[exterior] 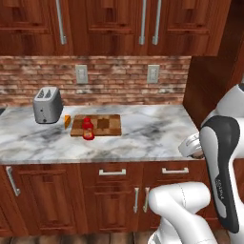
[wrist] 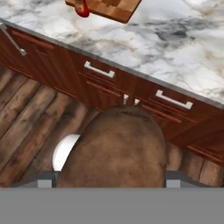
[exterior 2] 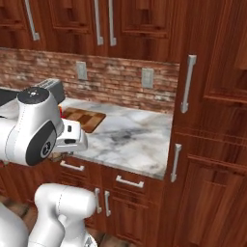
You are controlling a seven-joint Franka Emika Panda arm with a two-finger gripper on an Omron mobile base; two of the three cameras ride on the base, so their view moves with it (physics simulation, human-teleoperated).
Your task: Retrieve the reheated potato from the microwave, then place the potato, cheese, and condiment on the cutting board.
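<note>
Holding the round brown mottled potato [wrist: 116, 148] between spread fingers, the gripper [wrist: 111, 181] hangs before the marble counter's [exterior: 143, 138] near edge, open floor below; the checkered wooden cutting board [exterior: 102, 125] lies far left.

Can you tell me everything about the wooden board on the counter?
The board is a flat brown rectangle made of lighter and darker wood blocks in a checkered pattern. It lies flat on the marble counter, in front of the brick wall. The red bottle stands at its front edge, left of centre. The cheese sits just off its left edge, toward the toaster. The rest of its top is bare.
</note>
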